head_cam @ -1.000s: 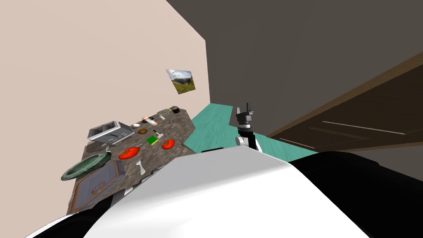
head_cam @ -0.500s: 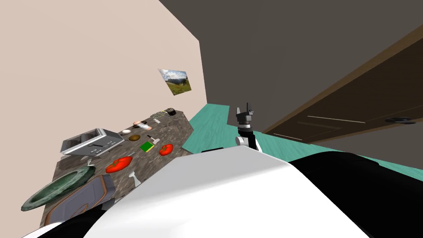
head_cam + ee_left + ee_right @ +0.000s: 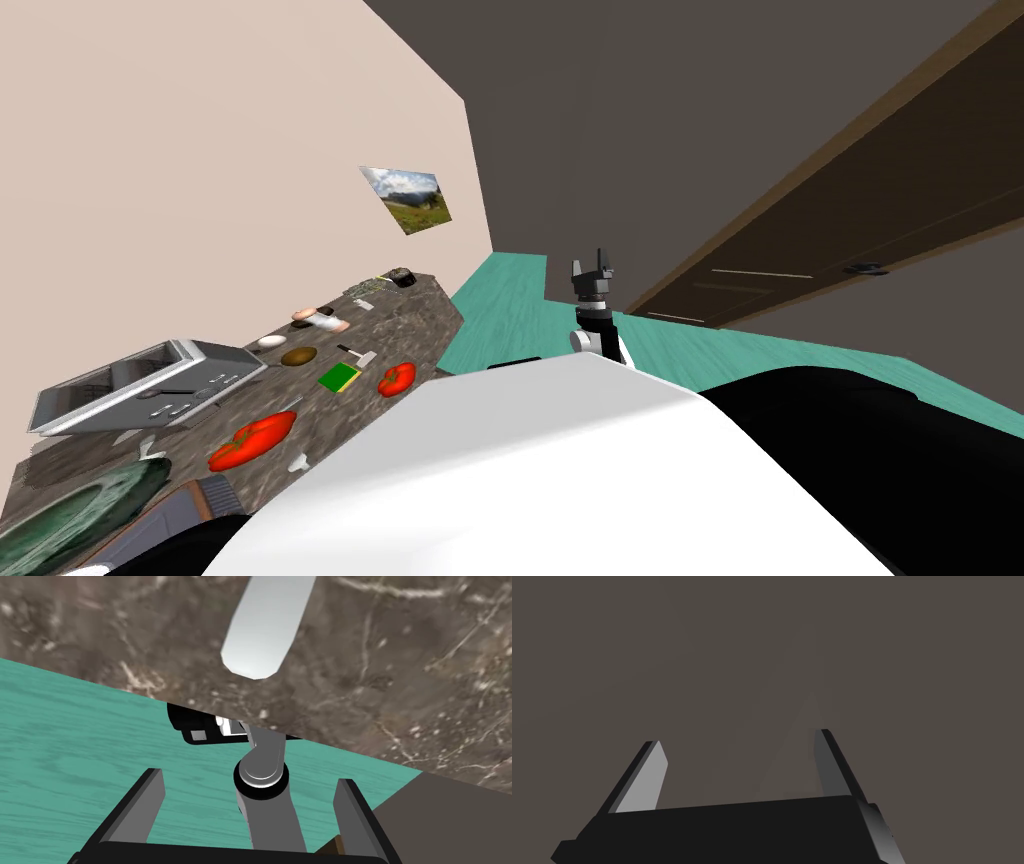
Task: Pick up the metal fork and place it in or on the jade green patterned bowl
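Left end effector [image 3: 250,778] open, empty, low by counter [image 3: 400,676] edge. Right end effector [image 3: 592,268] open, empty, held up. The fork, prob. the pale grey handle [image 3: 265,626], lies near that edge. Green bowl [image 3: 90,500] at counter's left end. Risk: left arm clips the edge when lifting.

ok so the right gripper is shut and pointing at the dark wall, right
No: the right gripper is open, its fingers standing well apart with nothing between them, as the right wrist view shows. It does point at the dark wall.
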Available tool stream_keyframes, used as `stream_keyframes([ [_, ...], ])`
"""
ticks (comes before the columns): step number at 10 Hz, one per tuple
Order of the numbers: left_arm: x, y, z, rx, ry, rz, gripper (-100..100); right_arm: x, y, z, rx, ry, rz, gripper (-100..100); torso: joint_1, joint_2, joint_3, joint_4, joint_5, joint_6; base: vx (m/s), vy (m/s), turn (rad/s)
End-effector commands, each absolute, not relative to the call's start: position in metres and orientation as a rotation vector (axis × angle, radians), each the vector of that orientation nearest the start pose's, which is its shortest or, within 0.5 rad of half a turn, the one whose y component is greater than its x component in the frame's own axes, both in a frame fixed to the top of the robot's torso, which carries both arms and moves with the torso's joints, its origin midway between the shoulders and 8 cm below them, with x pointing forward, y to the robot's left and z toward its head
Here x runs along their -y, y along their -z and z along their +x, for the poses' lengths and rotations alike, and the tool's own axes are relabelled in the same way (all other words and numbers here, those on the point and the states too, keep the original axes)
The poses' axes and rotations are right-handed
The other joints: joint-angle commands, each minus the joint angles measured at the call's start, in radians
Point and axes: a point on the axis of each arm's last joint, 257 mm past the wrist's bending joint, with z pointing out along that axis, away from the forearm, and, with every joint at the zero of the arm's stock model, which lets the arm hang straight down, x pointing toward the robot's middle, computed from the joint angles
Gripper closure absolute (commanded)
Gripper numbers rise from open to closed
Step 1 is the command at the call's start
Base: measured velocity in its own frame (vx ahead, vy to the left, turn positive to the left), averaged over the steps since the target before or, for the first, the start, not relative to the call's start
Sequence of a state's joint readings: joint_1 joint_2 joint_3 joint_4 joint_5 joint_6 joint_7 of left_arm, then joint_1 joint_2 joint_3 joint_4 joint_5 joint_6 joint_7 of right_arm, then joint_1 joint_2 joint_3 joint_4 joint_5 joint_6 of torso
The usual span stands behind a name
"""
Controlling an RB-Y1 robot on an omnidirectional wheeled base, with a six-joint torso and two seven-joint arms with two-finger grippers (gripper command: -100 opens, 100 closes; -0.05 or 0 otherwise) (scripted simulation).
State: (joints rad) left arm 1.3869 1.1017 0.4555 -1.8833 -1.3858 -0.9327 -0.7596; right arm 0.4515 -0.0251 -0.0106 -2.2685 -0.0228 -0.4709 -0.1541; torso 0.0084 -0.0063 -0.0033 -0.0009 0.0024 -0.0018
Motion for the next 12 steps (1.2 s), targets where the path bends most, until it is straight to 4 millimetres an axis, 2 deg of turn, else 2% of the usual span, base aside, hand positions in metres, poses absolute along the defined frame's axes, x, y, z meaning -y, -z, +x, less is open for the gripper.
stream_keyframes([
  [1, -0.494, 0.334, -0.033, 2.175, -0.237, -2.465, -100, 0.279, -0.03, 0.354, -0.573, -1.468, 0.709, 0, 0.0, 0.0, 0.0, 0.0, 0.0, 0.0, 0.036, 0.067, -0.145],
  [5, -0.542, 0.323, -0.072, 1.868, -0.281, -2.464, -100, 0.279, -0.03, 0.354, -0.573, -1.468, 0.709, 0, 0.001, -0.001, -0.001, 0.0, 0.0, 0.001, 0.039, 0.091, -0.229],
  [7, -0.555, 0.318, -0.081, 1.781, -0.296, -2.462, -100, 0.279, -0.03, 0.354, -0.573, -1.468, 0.709, 0, -0.002, -0.001, 0.0, 0.0, 0.0, 0.0, 0.026, 0.048, -0.127],
  [8, -0.551, 0.319, -0.078, 1.81, -0.291, -2.461, -100, 0.279, -0.03, 0.354, -0.573, -1.468, 0.709, 0, -0.003, 0.0, 0.0, 0.0, -0.001, 0.0, 0.005, 0.019, -0.024],
  [9, -0.552, 0.319, -0.078, 1.803, -0.292, -2.463, 0, 0.279, -0.03, 0.354, -0.573, -1.468, 0.709, 0, -0.005, 0.001, 0.001, 0.0, -0.001, -0.001, 0.0, 0.0, 0.0],
  [10, -0.551, 0.326, -0.083, 1.816, -0.288, -2.456, -100, 0.279, -0.03, 0.354, -0.573, -1.468, 0.709, 0, -0.006, 0.002, 0.001, 0.001, -0.001, -0.001, -0.008, 0.0, -0.06],
  [12, -0.55, 0.335, -0.089, 1.83, -0.284, -2.448, -100, 0.279, -0.03, 0.354, -0.573, -1.468, 0.709, 0, -0.007, 0.003, 0.002, 0.001, -0.001, 0.0, -0.02, -0.005, -0.068],
])
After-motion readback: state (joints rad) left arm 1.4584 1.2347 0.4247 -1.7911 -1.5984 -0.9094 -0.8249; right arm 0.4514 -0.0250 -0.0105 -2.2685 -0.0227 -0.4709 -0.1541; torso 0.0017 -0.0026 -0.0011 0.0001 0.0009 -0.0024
